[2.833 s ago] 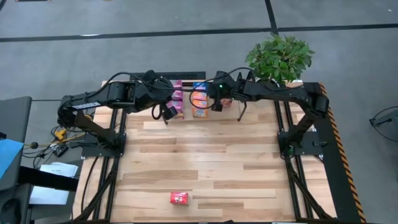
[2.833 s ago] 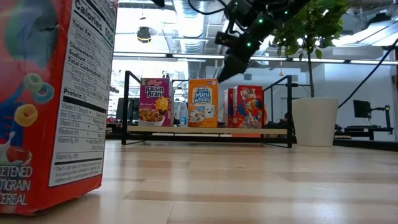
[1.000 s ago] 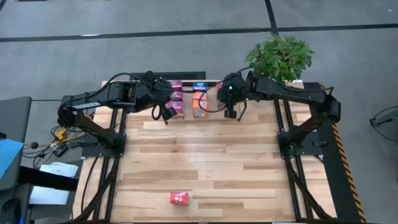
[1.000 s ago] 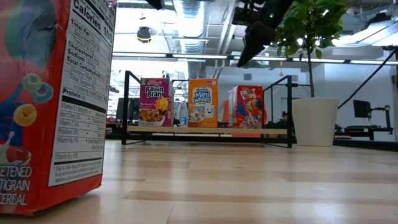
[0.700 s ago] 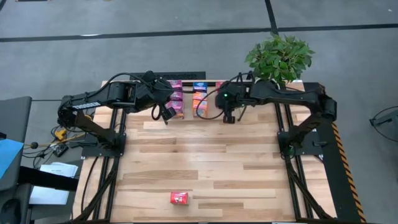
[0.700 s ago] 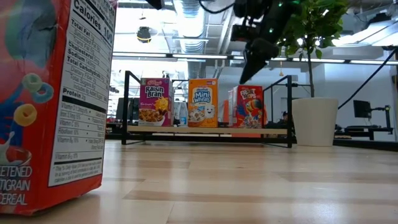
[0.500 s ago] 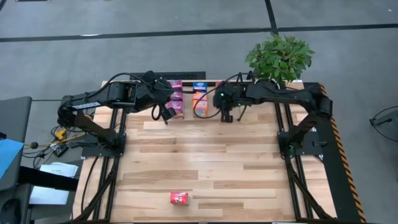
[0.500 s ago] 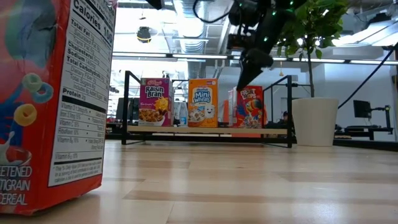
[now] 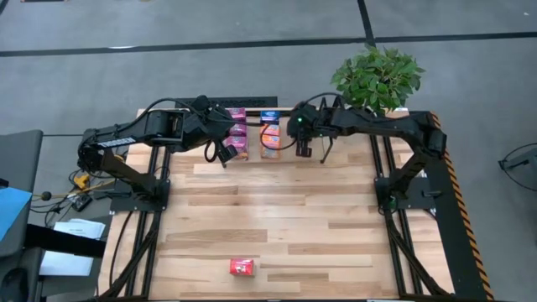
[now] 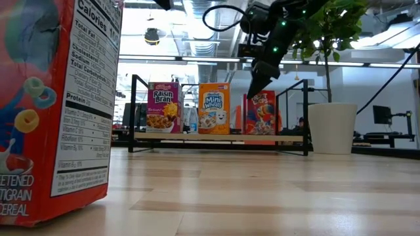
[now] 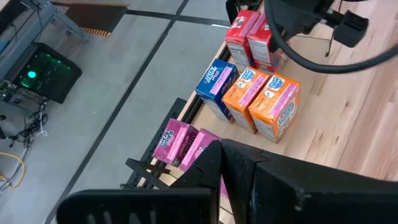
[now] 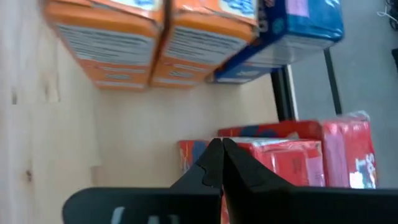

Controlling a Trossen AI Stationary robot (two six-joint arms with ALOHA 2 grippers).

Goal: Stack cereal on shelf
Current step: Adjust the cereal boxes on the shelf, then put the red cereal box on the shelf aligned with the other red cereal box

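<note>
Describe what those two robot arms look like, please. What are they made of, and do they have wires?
Both arms are dark, almost black, built from slim jointed segments. The left arm carries a pale strip of lettering along one segment. The right arm has a small green light near its wrist and a black cable looping beside it. Each ends in a hand of two narrow dark fingers tapering to a point.

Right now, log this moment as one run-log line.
right gripper: shut, empty, above red cereal on shelf | left gripper: near pink cereal | loose red carton: table front
</note>
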